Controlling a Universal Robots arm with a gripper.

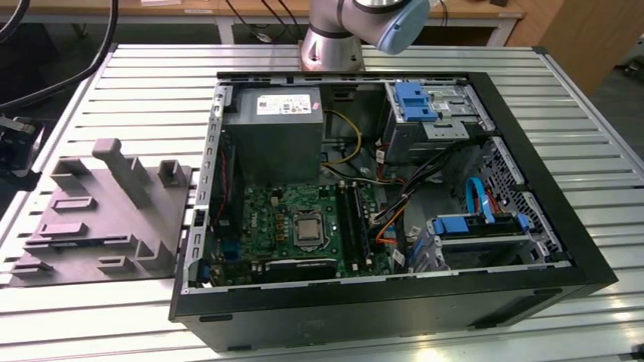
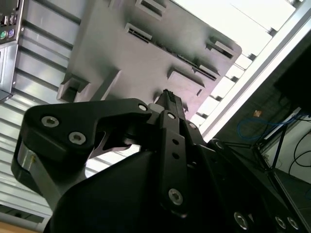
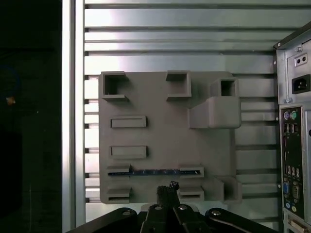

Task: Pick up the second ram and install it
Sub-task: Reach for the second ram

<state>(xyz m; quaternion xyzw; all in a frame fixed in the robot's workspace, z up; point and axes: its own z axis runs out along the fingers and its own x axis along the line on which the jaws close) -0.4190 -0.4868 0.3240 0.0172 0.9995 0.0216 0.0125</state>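
Observation:
A thin ram stick [image 3: 155,172] with a blue edge stands on its long side in a slot of the grey holder block [image 3: 160,131], near the block's edge closest to my gripper. In the first wrist view my gripper [image 3: 167,188] hovers just off that edge, its dark fingertips pressed together with nothing between them. The second wrist view has the same gripper [image 2: 167,98] above the grey holder block [image 2: 136,53]. In the exterior view the holder block [image 1: 101,219] lies at the left of the open computer case [image 1: 403,302], whose motherboard [image 1: 302,219] has dark memory slots [image 1: 351,215] beside the processor socket.
The case holds a power supply [image 1: 271,128], blue-tabbed drive cages [image 1: 423,105] and loose cables [image 1: 393,204]. Its rear port panel [image 3: 294,145] stands close beside the holder block. All rests on a slatted metal table [image 1: 151,90]. The arm's base [image 1: 332,45] is behind the case.

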